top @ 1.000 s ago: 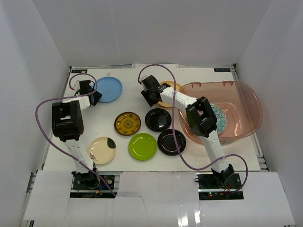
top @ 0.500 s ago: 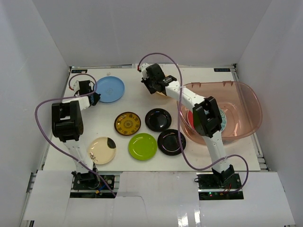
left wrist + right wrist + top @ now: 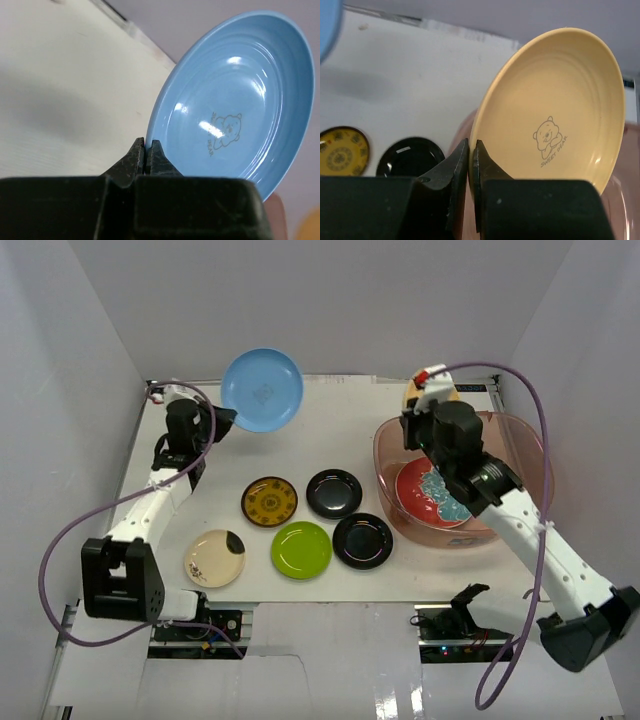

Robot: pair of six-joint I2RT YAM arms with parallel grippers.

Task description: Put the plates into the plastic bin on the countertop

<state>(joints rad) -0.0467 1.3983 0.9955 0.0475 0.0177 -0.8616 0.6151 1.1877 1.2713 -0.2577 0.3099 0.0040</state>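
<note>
My left gripper (image 3: 224, 419) is shut on the rim of a light blue plate (image 3: 262, 390) and holds it tilted, high above the back left of the countertop (image 3: 330, 410); the left wrist view shows the pinch (image 3: 147, 150) on that plate (image 3: 235, 100). My right gripper (image 3: 418, 408) is shut on the rim of an orange-yellow plate (image 3: 555, 110), held on edge over the back left corner of the plastic bin (image 3: 520, 455); the pinch shows in the right wrist view (image 3: 471, 155). A red-and-teal plate (image 3: 432, 494) lies in the bin.
On the countertop lie a yellow-brown patterned plate (image 3: 269, 501), two black plates (image 3: 334, 493) (image 3: 362, 540), a lime green plate (image 3: 302, 549) and a cream plate (image 3: 215, 558). White walls enclose the back and both sides.
My left gripper lifted the blue plate off the back left of the table. My right arm swung from mid-table to above the bin's corner with the orange-yellow plate.
</note>
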